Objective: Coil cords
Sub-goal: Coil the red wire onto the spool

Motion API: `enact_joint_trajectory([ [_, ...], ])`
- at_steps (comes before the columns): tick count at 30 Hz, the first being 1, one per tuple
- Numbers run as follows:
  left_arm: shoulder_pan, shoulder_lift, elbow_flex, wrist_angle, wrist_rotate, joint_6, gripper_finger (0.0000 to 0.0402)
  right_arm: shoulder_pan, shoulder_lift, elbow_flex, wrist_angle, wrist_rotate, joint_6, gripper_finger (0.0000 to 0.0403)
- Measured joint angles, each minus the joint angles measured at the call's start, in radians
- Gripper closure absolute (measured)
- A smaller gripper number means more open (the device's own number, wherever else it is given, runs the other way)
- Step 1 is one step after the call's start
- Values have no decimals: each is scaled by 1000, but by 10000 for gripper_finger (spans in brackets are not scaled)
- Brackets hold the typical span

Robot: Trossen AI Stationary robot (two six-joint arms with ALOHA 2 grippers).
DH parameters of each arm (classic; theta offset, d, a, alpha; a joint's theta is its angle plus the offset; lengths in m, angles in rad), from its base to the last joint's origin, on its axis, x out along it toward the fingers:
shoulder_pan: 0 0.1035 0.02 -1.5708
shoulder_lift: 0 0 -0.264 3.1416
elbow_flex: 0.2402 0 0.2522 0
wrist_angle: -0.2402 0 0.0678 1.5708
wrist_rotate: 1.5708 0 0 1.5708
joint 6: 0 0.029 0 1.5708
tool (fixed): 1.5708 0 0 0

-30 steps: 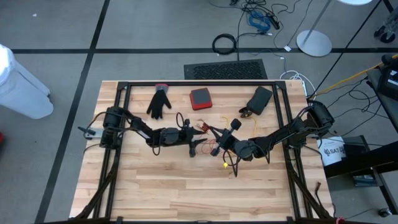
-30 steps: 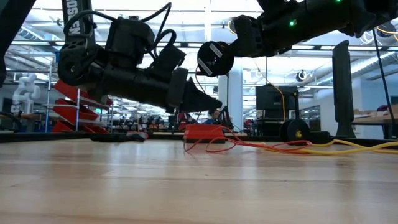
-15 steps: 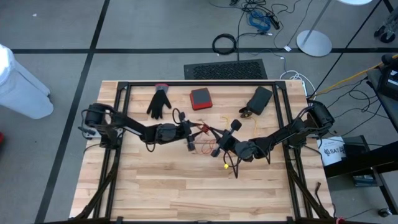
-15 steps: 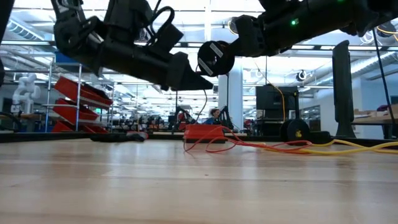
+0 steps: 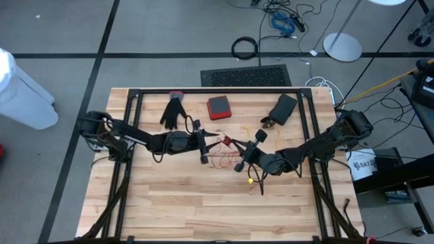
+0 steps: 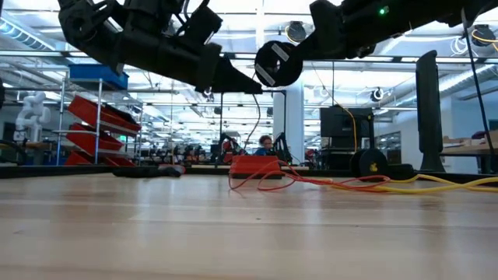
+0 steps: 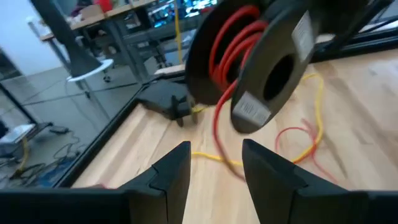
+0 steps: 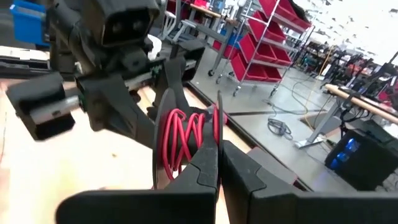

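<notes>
Two dark arms meet over the middle of the light wooden table (image 5: 203, 217) in the high view. The left gripper (image 5: 203, 144) and the right gripper (image 5: 241, 160) point at each other. Loose loops of the thin red cord (image 5: 227, 159) lie between them, and the thin yellow cord (image 5: 252, 180) lies just beside the right gripper, toward the far edge.

In the low view both grippers hang above the table. The round black plastic spool (image 6: 278, 64) is in the air at the right gripper.

In the left wrist view the left fingers (image 7: 171, 171) are spread with nothing between them, and they face the spool.

In the right wrist view the right fingers (image 8: 205, 168) are clenched on the rim of the spool, which has red cord wound on it.

I judge that the winding step is in hand. Next, the left gripper should probably pinch the slack red cord and lead it onto the spool without tangling it with the yellow one.
</notes>
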Motion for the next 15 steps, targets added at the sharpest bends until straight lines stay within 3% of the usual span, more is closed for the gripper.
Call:
enact_joint_trajectory([
  [15, 0, -58, 0, 4, 91, 72, 249, -14, -3, 0, -76, -53, 59, 403],
])
